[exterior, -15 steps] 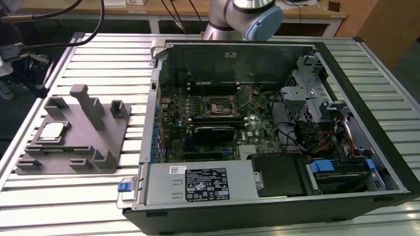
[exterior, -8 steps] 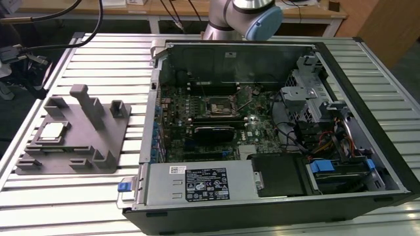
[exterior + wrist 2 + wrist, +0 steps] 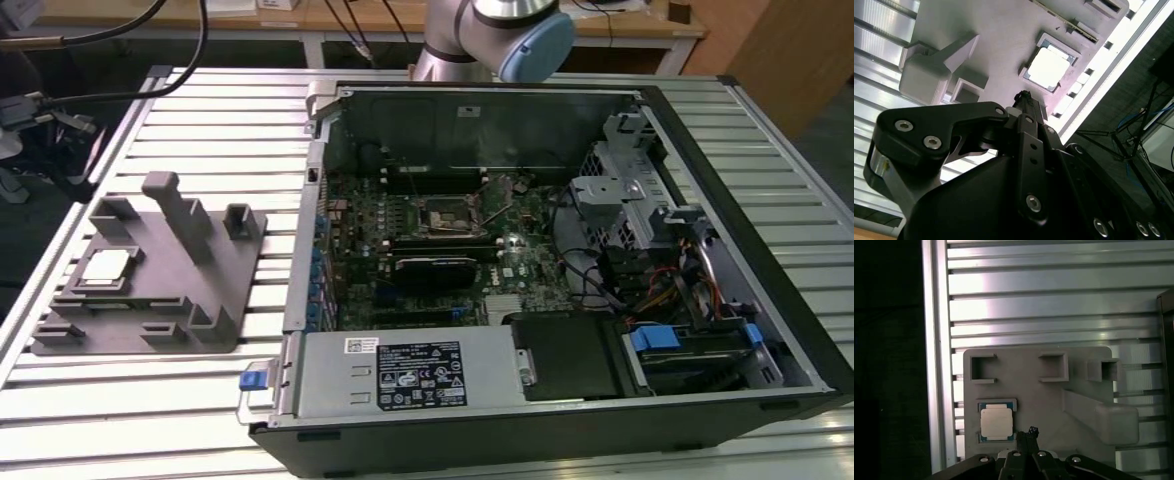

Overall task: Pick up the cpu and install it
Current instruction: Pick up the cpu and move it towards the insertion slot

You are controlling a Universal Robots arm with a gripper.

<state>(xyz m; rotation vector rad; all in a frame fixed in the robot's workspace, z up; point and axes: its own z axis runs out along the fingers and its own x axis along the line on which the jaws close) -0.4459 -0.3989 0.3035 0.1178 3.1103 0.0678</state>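
Right, I'm looking down through both wrist views and the claw [image 3: 1030, 432] [image 3: 1024, 95] is hanging over the grey fixture [image 3: 1029, 390] [image 3: 1004, 45]. Its two fingers are lying pressed together into one narrow dark tip. Nothing is sitting between them, so I'm reading it as closed and empty. In the first wrist view that tip is showing just beside one corner of the cpu [image 3: 996, 422]. It is hovering well above the plate, and it isn't touching anything.

The cpu [image 3: 1049, 67] is sitting flat in its square pocket on the fixture, pale metal top facing up, with the pocket's raised rim framing it. In the exterior view the cpu [image 3: 107, 268] is lying towards the left end of the fixture [image 3: 243, 262], beside the upright grey posts. The fixture is resting on the slatted aluminium bench [image 3: 200, 110] [image 3: 1054, 305].

To the exterior view's right of the fixture, the open computer case [image 3: 787, 330] is lying on its side on the same bench. The motherboard is facing up, and the black square socket frame [image 3: 445, 215] is sitting near the board's middle, well apart from the cpu. Behind the case, part of the arm [image 3: 494, 30] is rising out of the top of the exterior view.
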